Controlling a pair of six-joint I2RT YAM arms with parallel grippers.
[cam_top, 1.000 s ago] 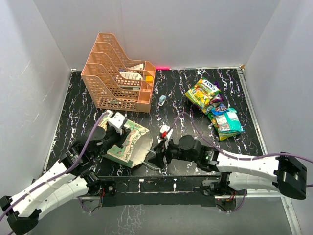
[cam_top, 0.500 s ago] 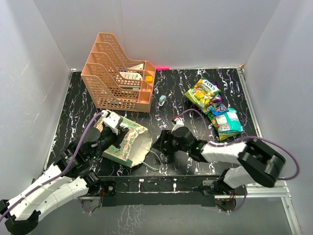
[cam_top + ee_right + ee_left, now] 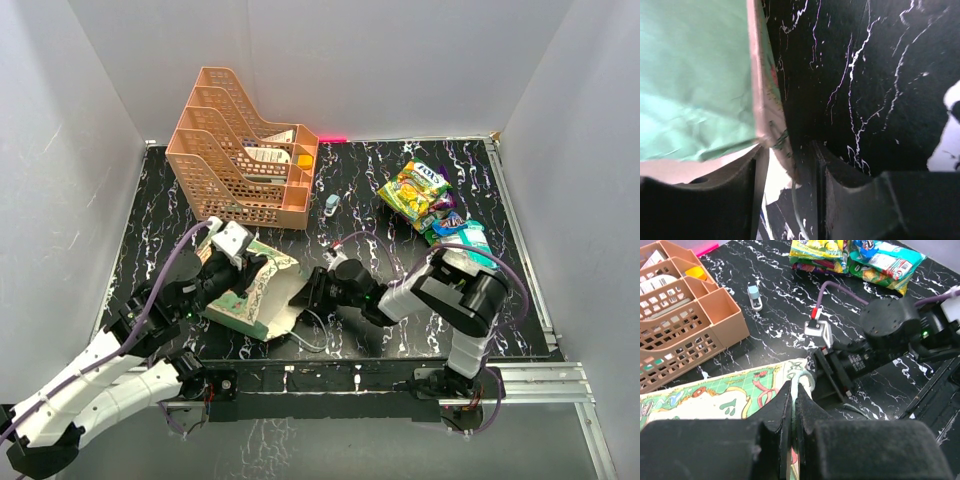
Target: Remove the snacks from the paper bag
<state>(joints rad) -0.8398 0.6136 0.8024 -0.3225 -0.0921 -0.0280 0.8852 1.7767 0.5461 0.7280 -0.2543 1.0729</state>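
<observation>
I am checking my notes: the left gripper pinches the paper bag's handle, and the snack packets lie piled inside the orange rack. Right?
Not quite. The left gripper does pinch the paper bag handle, but the snack packets lie piled on the table, right of the orange rack; the top view shows it.

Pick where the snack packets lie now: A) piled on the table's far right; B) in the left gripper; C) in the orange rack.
A: the snacks lie piled on the table at far right, apart from the paper bag and the orange rack.
</observation>
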